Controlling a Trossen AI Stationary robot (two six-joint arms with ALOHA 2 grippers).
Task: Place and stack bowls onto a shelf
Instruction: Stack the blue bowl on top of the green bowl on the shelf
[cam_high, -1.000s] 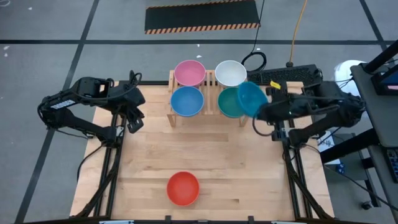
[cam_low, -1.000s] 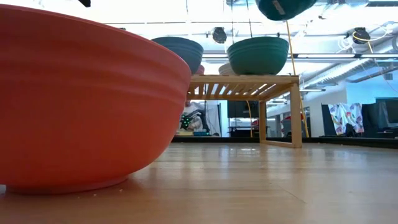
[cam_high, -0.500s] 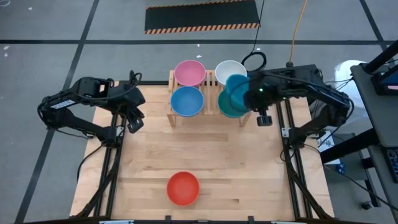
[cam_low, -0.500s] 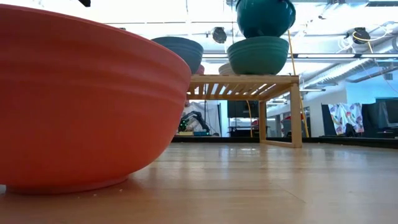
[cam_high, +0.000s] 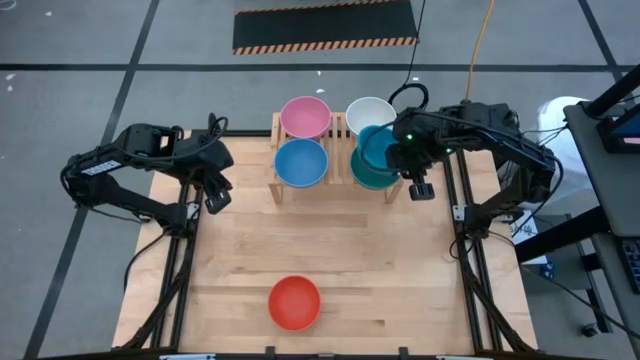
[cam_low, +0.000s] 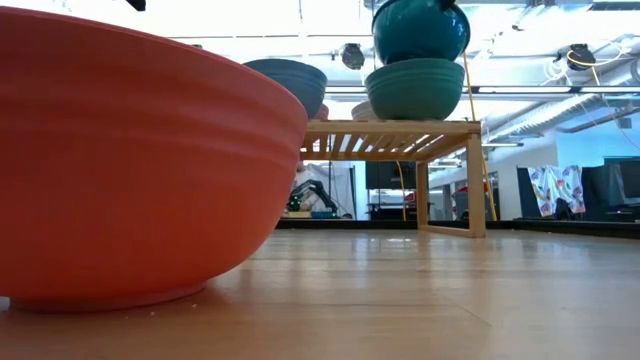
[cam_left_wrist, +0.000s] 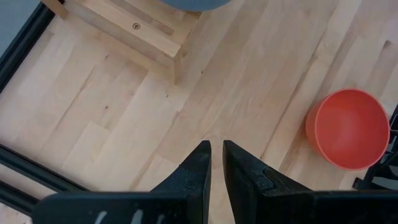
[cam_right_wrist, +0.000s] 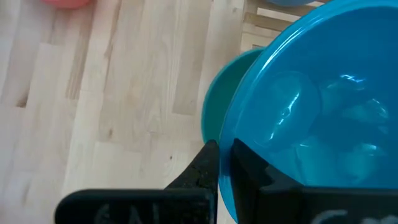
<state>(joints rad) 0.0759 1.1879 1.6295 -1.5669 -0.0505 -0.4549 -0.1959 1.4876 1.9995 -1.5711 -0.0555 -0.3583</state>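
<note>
The shelf (cam_high: 339, 150) stands at the table's far middle, and also shows in the low view (cam_low: 445, 128). A pink bowl (cam_high: 304, 117), a white bowl (cam_high: 369, 113), a blue bowl (cam_high: 301, 163) and a green bowl (cam_high: 366, 176) rest on it on their bases. My right gripper (cam_high: 398, 156) is shut on the teal-blue bowl (cam_high: 379, 145), right over the green bowl (cam_low: 415, 88). The red bowl (cam_high: 294, 302) sits on the table near its front edge. My left gripper (cam_high: 214, 194) hangs slightly open and empty left of the shelf. My right gripper pinches the teal-blue bowl's rim (cam_right_wrist: 229, 134) on the side toward the table's right, one finger inside the bowl and one outside. The fingers come from the right, slanting down. The bowl (cam_low: 420, 30) is tilted just over the green bowl; whether they touch, I cannot tell.
Bare tabletop (cam_high: 380, 270) lies between the shelf and the red bowl. Black frame rails (cam_high: 465, 260) run along the table's left and right sides. A keyboard and cables (cam_high: 450, 118) lie behind the table's far right corner.
My right gripper has carried the teal-blue bowl from beside the shelf's right end toward the table's left, over the green bowl, and then a little down. The bowl has turned only a little and is still mostly open-side-up. My left arm has kept still.
</note>
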